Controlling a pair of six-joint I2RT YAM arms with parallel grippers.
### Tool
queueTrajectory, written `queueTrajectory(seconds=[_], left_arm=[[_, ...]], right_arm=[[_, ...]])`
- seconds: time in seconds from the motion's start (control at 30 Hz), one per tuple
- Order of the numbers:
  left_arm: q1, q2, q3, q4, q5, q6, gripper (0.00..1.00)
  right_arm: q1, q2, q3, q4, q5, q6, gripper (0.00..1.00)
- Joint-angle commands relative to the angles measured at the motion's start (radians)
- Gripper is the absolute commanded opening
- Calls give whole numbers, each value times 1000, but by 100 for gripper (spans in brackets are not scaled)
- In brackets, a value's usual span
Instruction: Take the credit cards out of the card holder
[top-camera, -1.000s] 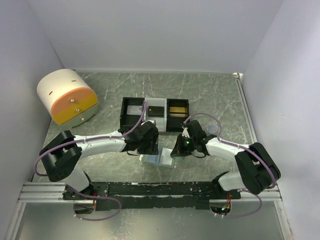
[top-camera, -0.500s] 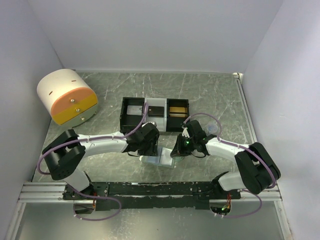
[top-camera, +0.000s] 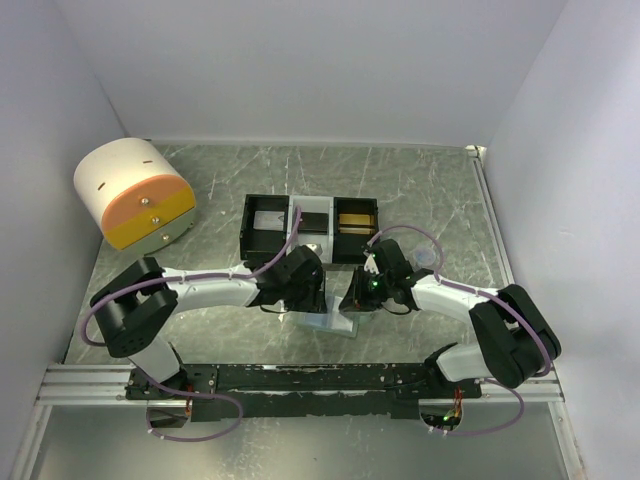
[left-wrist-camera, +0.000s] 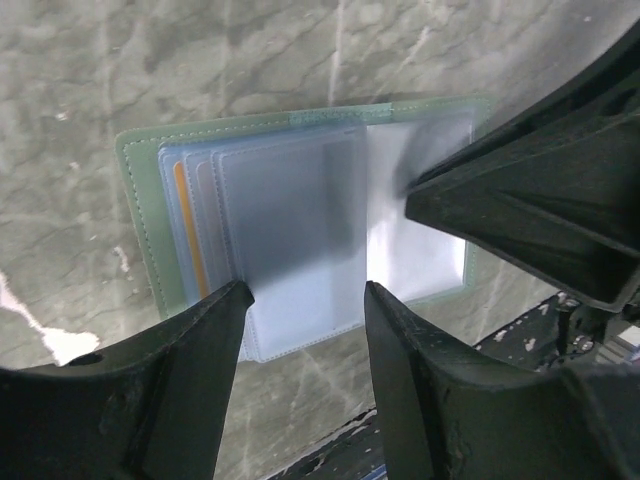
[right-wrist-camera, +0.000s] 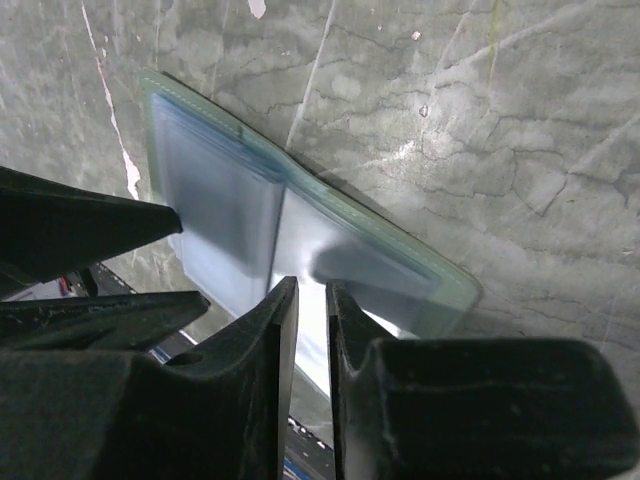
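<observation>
The card holder (top-camera: 331, 324) lies open and flat on the table between both arms. Its sage-green border (left-wrist-camera: 135, 200) frames clear sleeves stacked on the left panel. The credit cards (left-wrist-camera: 290, 230) sit inside those sleeves, one showing an orange edge (left-wrist-camera: 184, 232). My left gripper (left-wrist-camera: 305, 298) hovers open over the near edge of the sleeve stack, with nothing between its fingers. My right gripper (right-wrist-camera: 312, 290) points its tips down onto the holder's right panel (right-wrist-camera: 360, 265), the jaws only a thin slit apart and empty. Its black fingers (left-wrist-camera: 500, 200) reach in from the right in the left wrist view.
A black-and-white three-compartment tray (top-camera: 262, 226) stands just behind the grippers, with a gold item (top-camera: 355, 218) in its right compartment. A white and orange cylinder (top-camera: 135, 195) sits at the back left. The black mounting rail (top-camera: 300, 378) runs along the near edge.
My left gripper has moved right, over the holder, which has slid slightly to the right. The right gripper's jaws have parted a little.
</observation>
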Motion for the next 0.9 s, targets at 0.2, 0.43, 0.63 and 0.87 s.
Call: queueTrajectory(seconds=[0.2,0.43,0.63,0.87], left_arm=[[-14,35,-34,82,62,-22,63],[-15,18,-53,89,56,-28,62],[-14,8,-49,72,38,-25,62],[-14,-54,-71,48,-26,-44,67]], right_arm=[[2,-49,10,26,-26,26,31],[40,13,57,-15,43,15,38],[93,99,102,-122,231,28,26],[51,86,-6,-16,190,26,5]])
